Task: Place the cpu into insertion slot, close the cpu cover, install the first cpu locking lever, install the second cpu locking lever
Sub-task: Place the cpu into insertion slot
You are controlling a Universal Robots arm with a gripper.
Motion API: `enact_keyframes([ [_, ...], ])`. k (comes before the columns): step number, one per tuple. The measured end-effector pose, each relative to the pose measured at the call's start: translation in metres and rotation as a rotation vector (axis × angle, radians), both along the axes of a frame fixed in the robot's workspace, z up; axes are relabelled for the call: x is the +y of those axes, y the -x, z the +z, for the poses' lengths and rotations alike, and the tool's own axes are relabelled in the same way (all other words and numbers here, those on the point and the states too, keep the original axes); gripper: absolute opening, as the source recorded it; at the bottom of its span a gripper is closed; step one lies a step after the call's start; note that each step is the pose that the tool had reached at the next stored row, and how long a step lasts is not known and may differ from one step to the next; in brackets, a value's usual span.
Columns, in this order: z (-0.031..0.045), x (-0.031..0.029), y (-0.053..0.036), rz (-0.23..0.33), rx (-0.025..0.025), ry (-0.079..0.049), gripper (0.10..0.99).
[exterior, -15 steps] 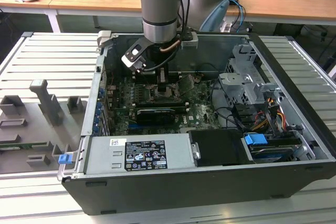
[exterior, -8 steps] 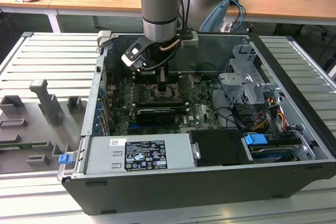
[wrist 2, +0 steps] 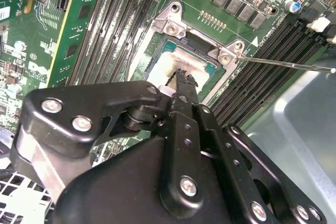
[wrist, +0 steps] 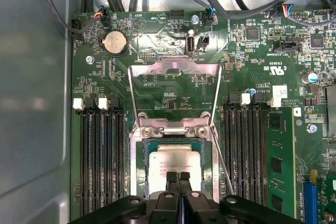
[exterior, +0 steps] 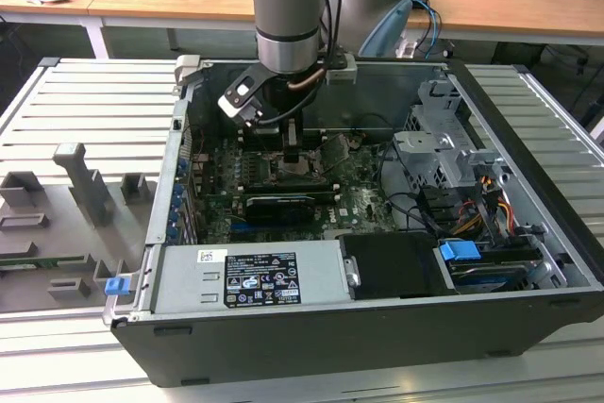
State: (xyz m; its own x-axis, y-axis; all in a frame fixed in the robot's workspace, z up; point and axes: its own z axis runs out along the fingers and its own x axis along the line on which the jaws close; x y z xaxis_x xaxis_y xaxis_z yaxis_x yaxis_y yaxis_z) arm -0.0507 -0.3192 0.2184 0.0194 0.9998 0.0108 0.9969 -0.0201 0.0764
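Gripper (wrist: 178, 178): we see the two black fingers drawn together, tips side by side with barely a slit between them, gripping nothing. They hang straight over the cpu; in the second wrist view (wrist 2: 182, 77) the toothed tips cover its near edge. We cannot tell whether they touch it.
Cpu (wrist: 173, 158): seated flat in the slot, metal top up, edges square to the slot's sides. It is square, so it has no long axis. In the second wrist view it shows as a pale patch (wrist 2: 169, 61) past the tips.
Slot (wrist: 139, 163): silver rim around the cpu, between two banks of long black memory slots (wrist: 100, 156).
Cover (wrist: 173, 67): open, swung up on its hinge at the slot's far edge. Its length runs away from the gripper toward a coin cell (wrist: 114, 42), with green board showing through the window.
Lever (wrist: 224, 166): a thin wire beside the slot, unlatched. The second wrist view shows it (wrist 2: 283, 64) reaching out over the memory slots.
Case (exterior: 377, 337): the exterior view adds the whole open tower lying on its side, with the arm reaching down and the gripper (exterior: 293, 153) over the board's middle.
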Motion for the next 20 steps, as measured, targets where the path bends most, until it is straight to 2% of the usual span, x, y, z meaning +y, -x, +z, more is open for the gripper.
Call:
enact_keyframes([
  [20, 0.0088, 0.0, 0.0001, 0.0, 0.0002, 0.0, 0.106],
])
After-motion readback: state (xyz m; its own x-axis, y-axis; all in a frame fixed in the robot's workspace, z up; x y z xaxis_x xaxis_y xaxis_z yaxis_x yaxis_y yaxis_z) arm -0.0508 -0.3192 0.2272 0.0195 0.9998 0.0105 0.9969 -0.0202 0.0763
